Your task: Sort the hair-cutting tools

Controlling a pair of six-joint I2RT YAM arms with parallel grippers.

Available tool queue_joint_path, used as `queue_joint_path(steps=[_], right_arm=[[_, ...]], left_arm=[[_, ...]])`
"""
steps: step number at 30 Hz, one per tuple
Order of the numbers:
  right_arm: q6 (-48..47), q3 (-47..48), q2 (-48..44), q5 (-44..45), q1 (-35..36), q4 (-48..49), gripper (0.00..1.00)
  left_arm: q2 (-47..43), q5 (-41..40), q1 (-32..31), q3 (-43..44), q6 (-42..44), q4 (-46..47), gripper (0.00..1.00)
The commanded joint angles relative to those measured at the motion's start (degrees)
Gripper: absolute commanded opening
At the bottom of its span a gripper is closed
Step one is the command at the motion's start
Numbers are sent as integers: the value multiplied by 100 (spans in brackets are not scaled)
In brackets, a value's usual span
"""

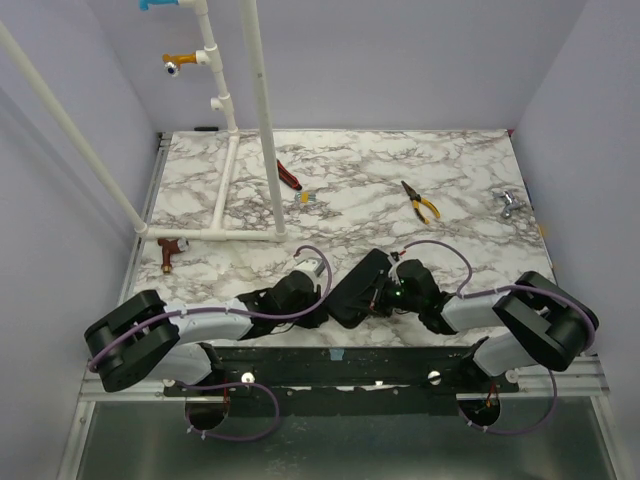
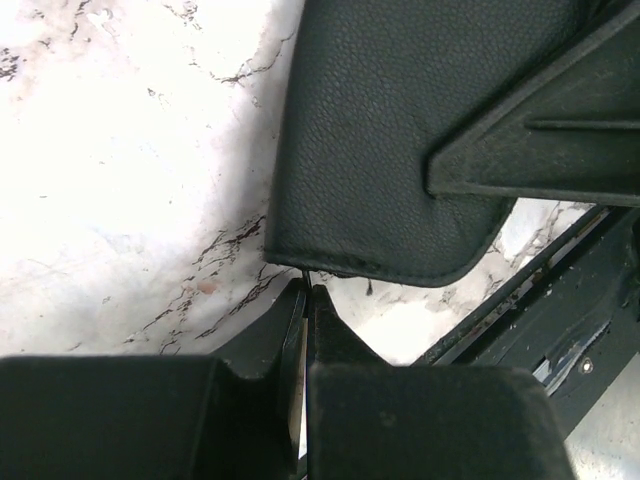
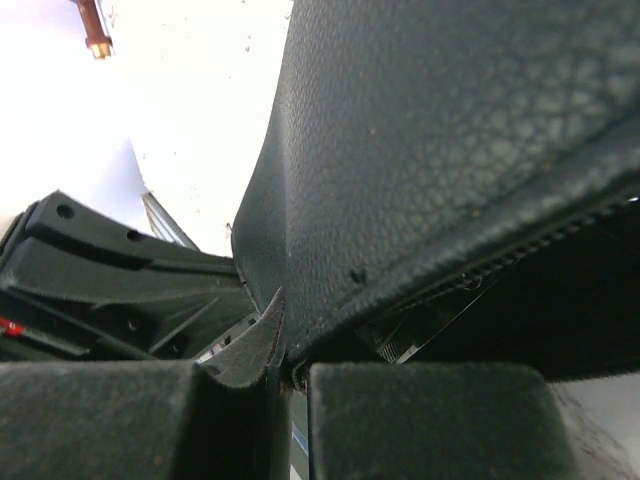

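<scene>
1. The left gripper (image 2: 306, 292) is clenched, its tips meeting at the near hem of a black leather pouch (image 2: 380, 130). I cannot tell whether it pinches the hem.
2. The right gripper (image 3: 285, 350) is clamped on the pouch's edge, a fold of leather between its fingers.
3. The pouch sits near-centre on the marble table (image 1: 350, 160).
4. A silver tool (image 1: 507, 205) lies far right, too small to identify.
5. Yellow pliers (image 1: 421, 203) lie left of it, and a red-and-black tool (image 1: 288, 176) lies farther left.

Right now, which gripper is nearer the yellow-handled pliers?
Right. The right gripper grips the black pouch, near-edge side of the pliers; the left gripper is farther left.
</scene>
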Motion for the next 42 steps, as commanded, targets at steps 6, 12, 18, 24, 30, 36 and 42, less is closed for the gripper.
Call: queue_joint_path(steps=[6,12,18,24,30,36,42], right_arm=[[282,-131,778,1053,-44,457,0],[320,-85,871,1172,-45,461,1],[363,-20,1052,1216,-45,522,1],[390,-13,1229,1185,-43,692,1],[225,-146,992,1193,-45,627,1],[10,-123,111,1428,-44,-392,22],[-214,27,-814,1650,-43,-1599,55]], left_arm=[[413,-81,-560,450,239,-742,0],[596,134,-867,617,273,-647,0],[810,456,-1237,1031,579,-541,0],[1161,733,-1371,1384,701,-217,0],[1535,716,-1383,1786,863,-245,0],[1335,289,-1385,1750,864,-375,0],[990,28,-1382,1699,857,-701,16]])
